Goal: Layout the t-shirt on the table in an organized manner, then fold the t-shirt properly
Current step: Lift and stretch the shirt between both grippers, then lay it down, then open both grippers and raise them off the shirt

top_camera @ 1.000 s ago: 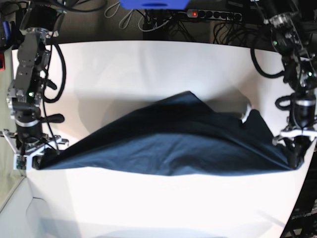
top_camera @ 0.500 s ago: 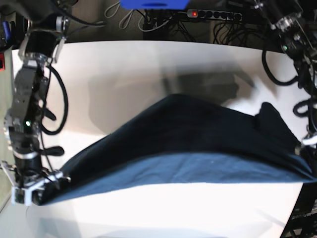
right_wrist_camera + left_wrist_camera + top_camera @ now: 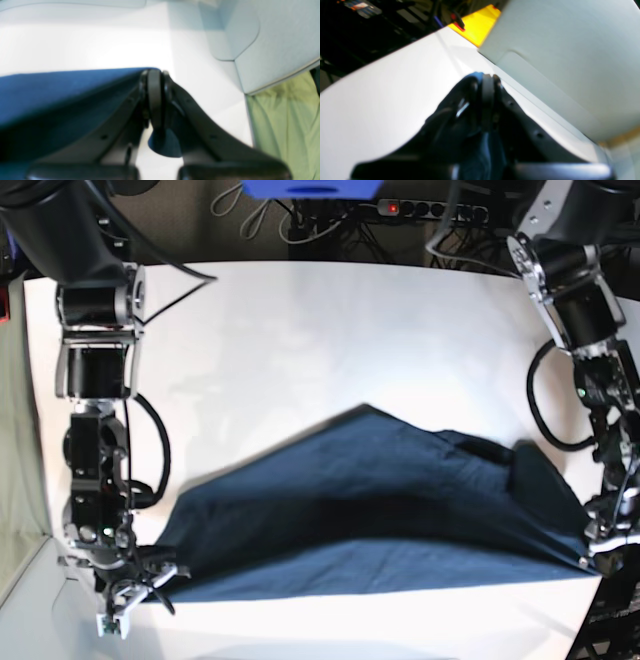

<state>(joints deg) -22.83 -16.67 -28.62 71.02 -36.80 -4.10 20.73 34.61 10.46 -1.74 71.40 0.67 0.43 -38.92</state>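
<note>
Near the table's point(image 3: 300, 330) front edge, the t-shirt point(image 3: 380, 510) is stretched out flat between the two arms, its long lower hem running almost parallel to that edge. At the front left corner of the table in the base view, the right gripper point(image 3: 128, 593) is clamped tight on one end of the hem. At the front right corner, the left gripper point(image 3: 596, 555) is likewise pinched closed on the other end of the cloth.

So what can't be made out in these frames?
- Base view: t-shirt neck label, hidden in folds.
- Left wrist view: cloth behind the left pincer, dark and blurred.
- Right wrist view: shirt cut off by the left edge; right pincer blocks the gripped hem.
</note>
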